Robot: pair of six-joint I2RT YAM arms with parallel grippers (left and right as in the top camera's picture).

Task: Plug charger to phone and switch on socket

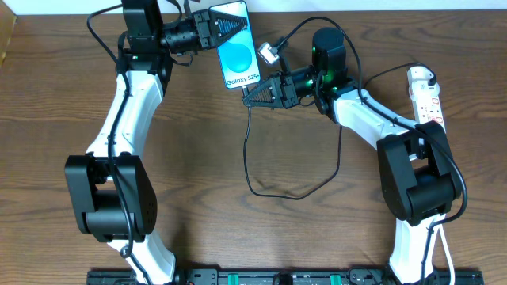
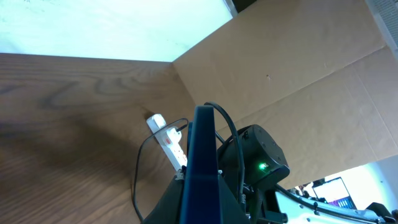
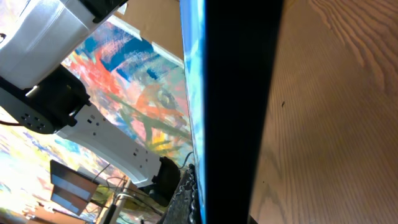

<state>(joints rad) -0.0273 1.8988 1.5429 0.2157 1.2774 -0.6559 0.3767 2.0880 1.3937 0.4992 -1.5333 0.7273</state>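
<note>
The phone (image 1: 238, 49) is lifted at the back of the table, its blue screen facing up. My left gripper (image 1: 212, 29) is shut on its upper end. In the left wrist view the phone (image 2: 202, 162) stands edge-on between the jaws. My right gripper (image 1: 247, 98) sits shut at the phone's bottom edge, and the charger's black cable (image 1: 261, 192) leaves its tips and loops over the table. The connector tip is hidden. The charger's white plug (image 1: 268, 54) is in the socket. The phone's dark edge (image 3: 242, 93) fills the right wrist view. The socket (image 1: 425, 93) lies at the far right.
The socket's thick white cord (image 1: 445, 253) runs down the right side past the right arm's base. A cardboard wall (image 2: 298, 68) stands beside the table. The socket (image 2: 168, 140) and a stretch of black cable (image 2: 138, 168) show beyond the phone in the left wrist view.
</note>
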